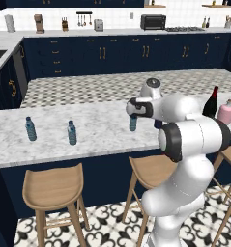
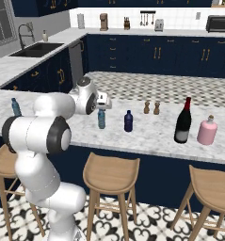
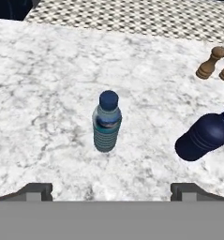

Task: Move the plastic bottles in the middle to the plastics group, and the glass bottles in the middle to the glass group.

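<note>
Fingers (image 3: 111,192) spread wide, empty — above the upright water bottle (image 3: 107,123) — navy bottle (image 3: 205,135) beside.

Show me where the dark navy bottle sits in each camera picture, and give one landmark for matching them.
Left base view: the navy bottle is hidden behind the arm, so no place can be given.
Right base view: navy bottle stands at centre on the marble counter, right of the water bottle.
Hand view: at the right edge, again right of the water bottle.
Shared landmark: that water bottle, in front of the open gripper.
</note>
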Tool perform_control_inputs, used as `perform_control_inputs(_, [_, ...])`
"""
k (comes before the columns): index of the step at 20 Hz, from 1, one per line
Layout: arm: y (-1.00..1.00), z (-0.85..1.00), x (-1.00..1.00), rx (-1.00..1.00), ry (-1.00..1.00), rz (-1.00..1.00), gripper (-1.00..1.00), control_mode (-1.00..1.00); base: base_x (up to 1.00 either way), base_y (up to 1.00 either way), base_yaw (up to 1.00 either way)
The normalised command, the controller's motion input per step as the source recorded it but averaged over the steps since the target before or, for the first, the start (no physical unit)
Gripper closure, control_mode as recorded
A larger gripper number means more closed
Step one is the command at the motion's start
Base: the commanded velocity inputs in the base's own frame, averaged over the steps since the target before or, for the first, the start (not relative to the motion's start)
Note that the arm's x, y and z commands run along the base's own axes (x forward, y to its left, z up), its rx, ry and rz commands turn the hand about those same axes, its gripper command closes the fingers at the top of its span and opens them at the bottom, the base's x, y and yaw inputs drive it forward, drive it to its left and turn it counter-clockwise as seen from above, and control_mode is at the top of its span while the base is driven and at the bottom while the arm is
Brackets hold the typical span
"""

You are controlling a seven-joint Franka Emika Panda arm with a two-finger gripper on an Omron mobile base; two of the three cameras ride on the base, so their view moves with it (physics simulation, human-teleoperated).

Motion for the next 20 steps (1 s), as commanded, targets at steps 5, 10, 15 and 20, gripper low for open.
perform_control_inputs(5, [0.11,-0.25,0.18,0.0,-0.04,0.0,-1.0,-1.0,0.0,0.0,0.0])
perform_control_inputs(10, [0.0,-0.14,0.43,0.0,0.0,0.0,-1.0,-1.0,0.0,0.0,0.0])
perform_control_inputs(15, [0.0,-0.12,0.44,0.0,0.0,0.0,-1.0,-1.0,0.0,0.0,0.0])
perform_control_inputs(20, [0.0,-0.23,0.29,0.0,0.0,0.0,-1.0,-1.0,0.0,0.0,0.0])
